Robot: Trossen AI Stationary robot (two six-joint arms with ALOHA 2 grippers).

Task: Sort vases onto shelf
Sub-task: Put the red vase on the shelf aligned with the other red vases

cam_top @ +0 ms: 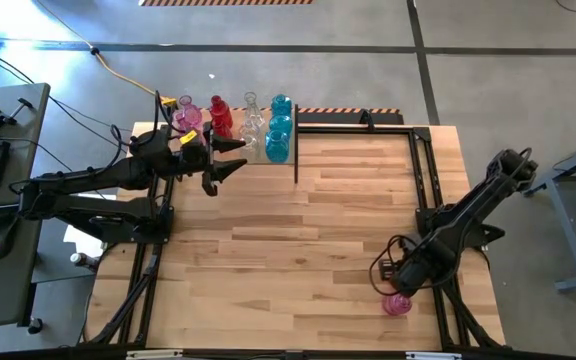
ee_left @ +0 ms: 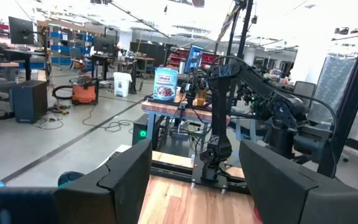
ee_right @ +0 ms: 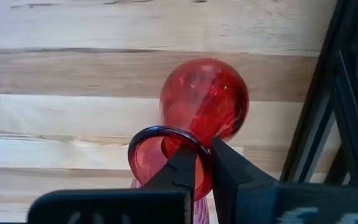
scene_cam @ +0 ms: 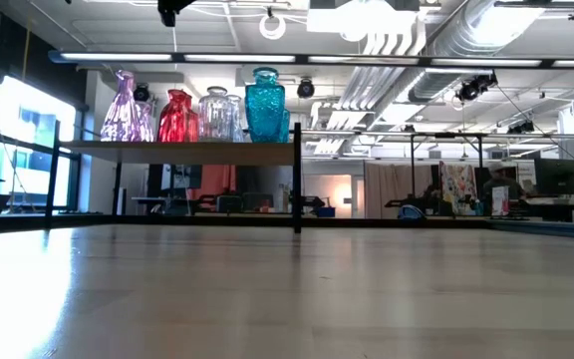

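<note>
High view, left to right: left pincer hovers at the front edge of the shelf, jaws spread wide with nothing between them. In the left wrist view its two dark fingers stand well apart, only room beyond.

Shelf sits at the counter's far left corner. It carries a row: pink vases, red vases, clear vases, teal-blue vases. Low view confirms all upright, grouped by colour, touching or just beside one another.

Right side: right pincer is down at the counter's near right corner, beside the black frame rail. A vase stands there, beside the pink one seen from above, and red in the right wrist view. Jaws are closed on the rim of its mouth, one finger inside the neck, one outside. Body rests on the counter; not lifted.

Handling judgement:
- Glass: stiff, smooth, slippery, brittle. Likely light.
- A rim pinch holds on a thin wall only; the round body hangs below and may swing or slip.
- Narrow neck is the safer place to take hold, were it reachable.
- Carry slowly, keep it upright, and set it down gently among its own colour without knocking the neighbours.
</note>
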